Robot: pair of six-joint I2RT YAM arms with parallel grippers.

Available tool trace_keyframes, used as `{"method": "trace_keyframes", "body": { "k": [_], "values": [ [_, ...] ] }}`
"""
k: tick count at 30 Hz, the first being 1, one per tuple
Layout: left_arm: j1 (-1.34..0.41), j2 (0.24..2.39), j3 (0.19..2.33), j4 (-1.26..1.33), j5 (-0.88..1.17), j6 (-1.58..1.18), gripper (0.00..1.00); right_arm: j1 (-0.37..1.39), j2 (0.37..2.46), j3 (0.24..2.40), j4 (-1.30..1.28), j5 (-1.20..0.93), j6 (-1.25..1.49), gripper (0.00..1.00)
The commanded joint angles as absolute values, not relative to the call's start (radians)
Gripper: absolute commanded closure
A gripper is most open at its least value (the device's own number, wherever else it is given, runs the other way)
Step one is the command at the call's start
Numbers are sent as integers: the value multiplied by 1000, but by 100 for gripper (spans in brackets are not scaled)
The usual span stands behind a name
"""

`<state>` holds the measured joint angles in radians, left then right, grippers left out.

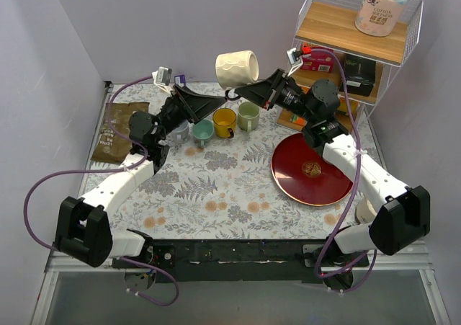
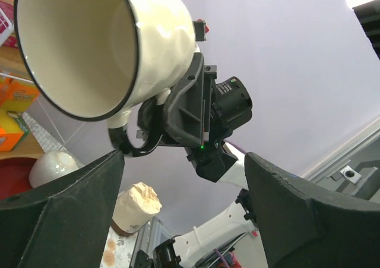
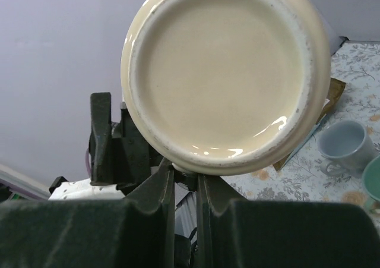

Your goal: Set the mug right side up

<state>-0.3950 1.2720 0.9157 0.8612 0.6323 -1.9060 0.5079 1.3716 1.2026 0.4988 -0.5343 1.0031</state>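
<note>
A cream mug (image 1: 238, 68) hangs in the air above the back of the table, on its side with its mouth to the left. My right gripper (image 1: 234, 92) is shut on its handle from below. In the right wrist view the jaws (image 3: 185, 176) pinch the handle under the mug's round base (image 3: 225, 72). My left gripper (image 1: 207, 107) is open and empty, just below and left of the mug. In the left wrist view (image 2: 184, 158) it looks up into the mug's open mouth (image 2: 77, 48).
Small cups stand in a row under the mug: teal (image 1: 202, 130), yellow (image 1: 224, 122), green (image 1: 248, 114). A red plate (image 1: 310, 170) lies at the right. A wire shelf (image 1: 360, 44) with a paper roll (image 1: 384, 6) stands back right. A brown packet (image 1: 119, 130) lies at the left.
</note>
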Motion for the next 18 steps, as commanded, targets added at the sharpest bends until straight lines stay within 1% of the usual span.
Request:
{"method": "trace_keyframes", "body": {
  "k": [1, 7, 11, 15, 18],
  "values": [
    [-396, 1330, 940, 1054, 655, -2069, 21, 520, 1362, 1284, 733, -571, 1049, 99],
    [-396, 1362, 969, 1049, 640, -2085, 27, 529, 1370, 1278, 759, -591, 1061, 99],
    [-394, 1379, 989, 1071, 635, -2106, 33, 537, 1368, 1259, 764, -592, 1058, 99],
    [-394, 1388, 1002, 1080, 637, -2121, 36, 540, 1367, 1236, 761, -597, 1052, 99],
    [-396, 1393, 1006, 1080, 635, -2126, 42, 543, 1368, 1226, 761, -603, 1051, 99]
  ]
}}
